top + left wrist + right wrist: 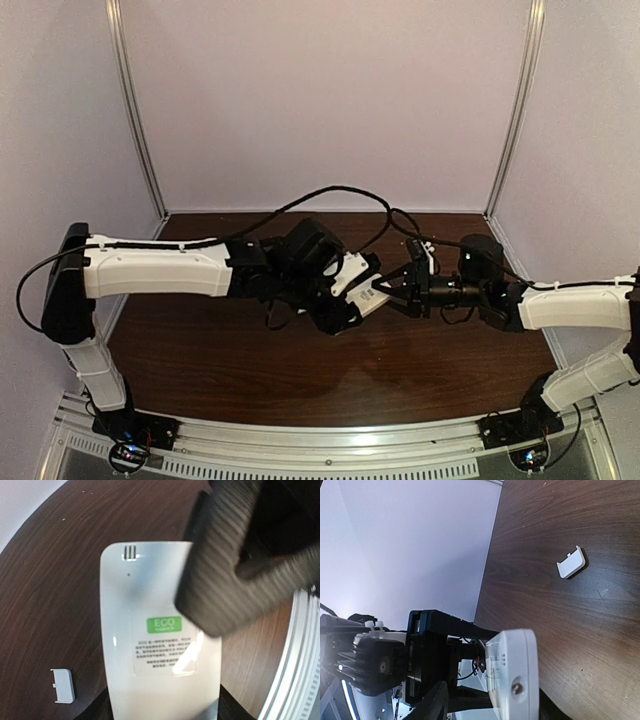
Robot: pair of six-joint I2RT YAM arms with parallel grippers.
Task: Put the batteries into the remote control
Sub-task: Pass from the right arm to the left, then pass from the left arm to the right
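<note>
The white remote control is held above the table, plain back up with a green ECO sticker. My left gripper is shut on its near end. In the top view the remote sits between both grippers at mid-table. My right gripper is open, its jaws straddling the remote's far end; one dark finger overlaps the remote's upper right corner. In the right wrist view the remote's end stands between my right gripper's spread fingers. No batteries are in view.
A small white battery cover lies loose on the dark wooden table; it also shows in the left wrist view. White walls close the back and sides. A metal rail runs along the near edge.
</note>
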